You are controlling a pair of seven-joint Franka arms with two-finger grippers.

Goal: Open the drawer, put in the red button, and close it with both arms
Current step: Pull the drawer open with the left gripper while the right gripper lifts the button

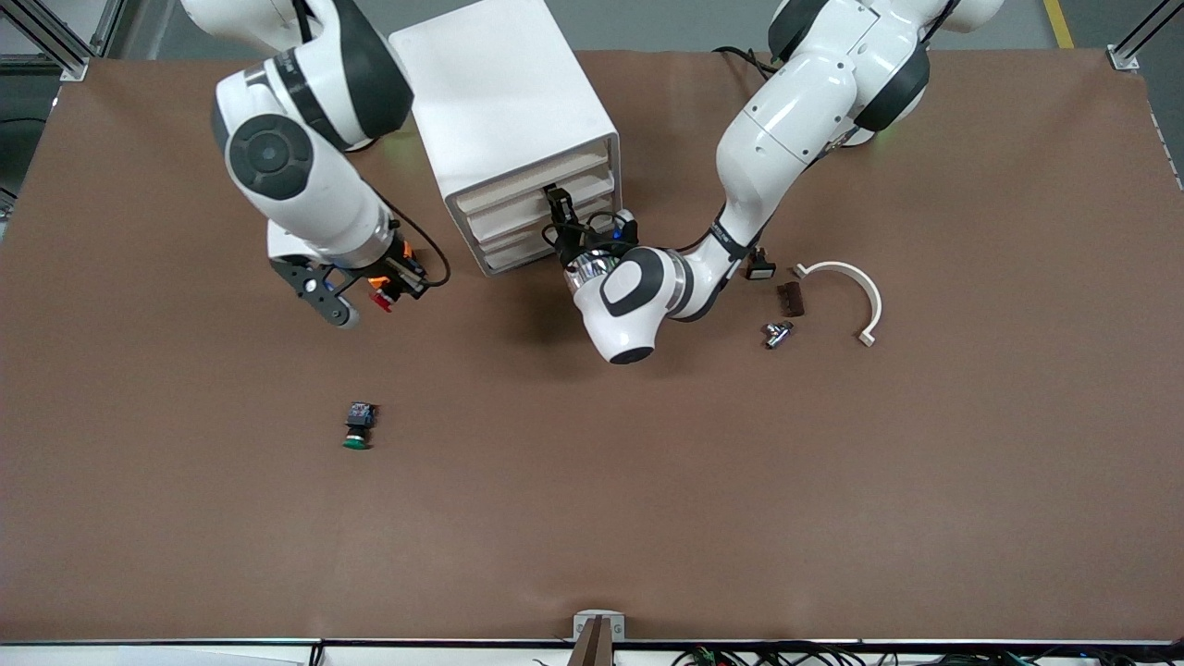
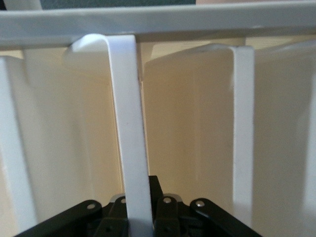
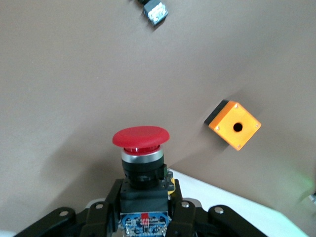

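Observation:
The red button point(image 3: 140, 137) has a round red cap, a black body and a bluish rear block. My right gripper point(image 3: 144, 207) is shut on its body and holds it over the table beside the white drawer cabinet point(image 1: 518, 139), toward the right arm's end. In the front view the button point(image 1: 380, 299) shows at the right gripper point(image 1: 387, 289). My left gripper point(image 1: 558, 213) is at the cabinet's front. It is shut on a white drawer handle point(image 2: 129, 143), with a finger on each side of the strip at the left gripper point(image 2: 138, 215). The drawers look flush with the front.
A green-capped button point(image 1: 359, 427) lies nearer the front camera than the right gripper. An orange box point(image 3: 233, 125) sits on the table under the right gripper. A white curved clamp point(image 1: 846, 291), a brown block point(image 1: 791, 299) and a metal part point(image 1: 775, 333) lie toward the left arm's end.

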